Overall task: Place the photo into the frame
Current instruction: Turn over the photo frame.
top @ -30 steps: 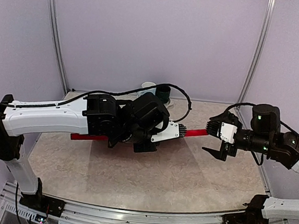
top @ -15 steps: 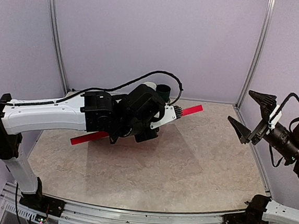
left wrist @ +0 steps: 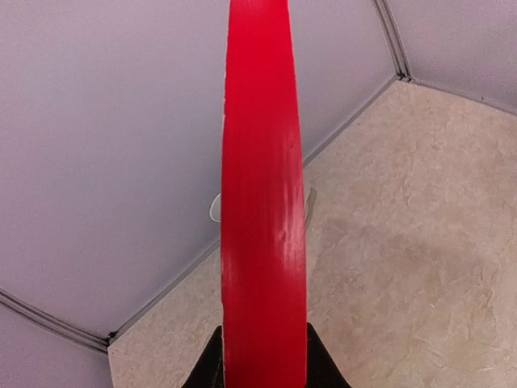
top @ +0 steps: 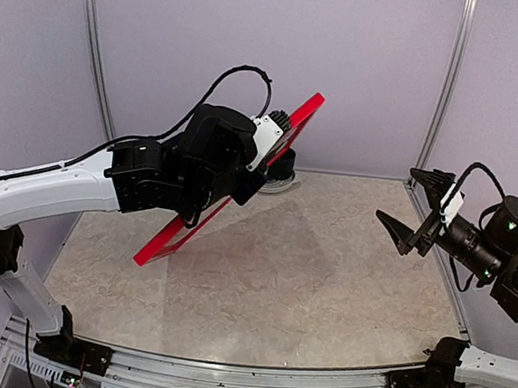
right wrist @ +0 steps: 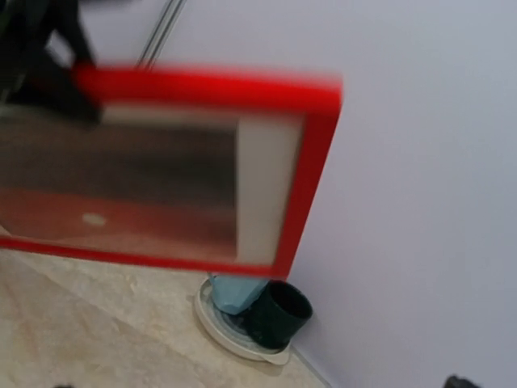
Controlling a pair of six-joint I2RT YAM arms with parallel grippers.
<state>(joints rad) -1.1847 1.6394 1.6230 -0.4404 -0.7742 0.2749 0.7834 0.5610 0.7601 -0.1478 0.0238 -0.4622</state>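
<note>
**Frame with the photo inside, held aloft by the left arm**

At the left, the left arm reaches from the near left corner toward the far wall. The left gripper (top: 271, 133) is clamped on the frame (top: 154, 248), a thin red rectangle lifted clear of the table (top: 323, 290). The frame is tilted: its lower corner hangs over the left middle of the table and its upper corner rises high against the far wall. In the left wrist view the frame's red edge (left wrist: 262, 202) runs straight up the middle, with a dark finger (left wrist: 212, 368) pressed to each side of it at the bottom.

The right wrist view (blurred) shows the frame's front turned toward the right arm. Inside the red border sits the photo (right wrist: 121, 202), a dark band above a red field with one small pale spot. A white strip (right wrist: 262, 190) lies between the photo and the frame's right side.

Below the frame's raised end, at the foot of the far wall, a plate (right wrist: 212, 323) holds a pale blue cup (right wrist: 233, 293) and a dark green cup (right wrist: 279, 311), side by side.

At the right, the right gripper (top: 395, 193) hovers above the table's right side, well apart from the frame. Its two fingers are spread wide, pointing left toward the frame, with nothing between them.
</note>
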